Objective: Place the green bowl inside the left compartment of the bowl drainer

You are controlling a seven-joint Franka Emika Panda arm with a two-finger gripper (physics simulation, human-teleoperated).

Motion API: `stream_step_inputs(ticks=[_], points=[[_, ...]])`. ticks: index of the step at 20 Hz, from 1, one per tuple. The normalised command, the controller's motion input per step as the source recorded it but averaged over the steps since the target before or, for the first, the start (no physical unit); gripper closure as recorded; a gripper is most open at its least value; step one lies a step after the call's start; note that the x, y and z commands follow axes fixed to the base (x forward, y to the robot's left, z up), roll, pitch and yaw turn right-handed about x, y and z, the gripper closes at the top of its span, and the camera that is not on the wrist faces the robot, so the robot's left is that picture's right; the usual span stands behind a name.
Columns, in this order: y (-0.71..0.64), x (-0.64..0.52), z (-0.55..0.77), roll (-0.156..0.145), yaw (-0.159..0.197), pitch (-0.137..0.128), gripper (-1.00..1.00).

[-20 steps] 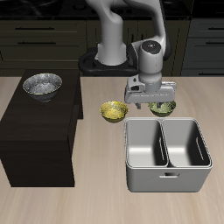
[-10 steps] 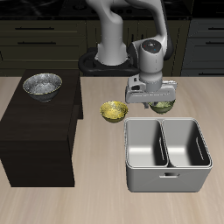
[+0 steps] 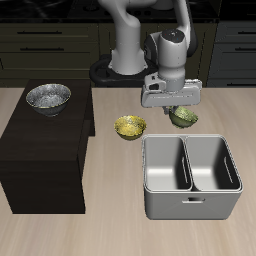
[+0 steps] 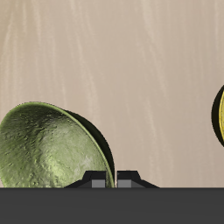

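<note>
Nearest the worktop's front edge sits the bowl drainer (image 3: 192,178), both of its wells showing bare grey metal, so nothing has been delivered yet. The left compartment (image 3: 213,164) lies just in front of where the hand is working. Just behind the drainer's back rim, the hand (image 3: 176,108) has its fingers clamped on the rim of the green bowl (image 3: 183,117); the wrist view shows the green bowl (image 4: 54,147) tilted on edge with the wall pinched between the fingertips, and plain worktop (image 4: 131,70) behind it, which suggests the bowl hangs off the surface, though how high is hard to tell. The step in hand looks like the lift after the grasp. The next move, as I judge it, calls for raising the bowl clear of the drainer's rim, carrying it toward the front until it hangs over the left compartment, then lowering and letting go. Beside the hand rests the yellower bowl (image 3: 129,127), and farther off a silver bowl (image 3: 48,97) sits on the dark cabinet (image 3: 40,150).
</note>
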Motion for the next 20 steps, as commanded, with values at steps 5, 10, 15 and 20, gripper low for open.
stream_step_inputs(ticks=[5, 10, 15, 20], points=[[-0.08, 0.01, 0.56, 0.006, 0.026, -0.049, 1.00], [-0.04, -0.01, 0.38, 0.004, 0.025, -0.042, 1.00], [-0.08, -0.01, 0.58, -0.012, 0.025, -0.067, 1.00], [-0.08, -0.06, 0.55, -0.003, 0.001, -0.054, 1.00]])
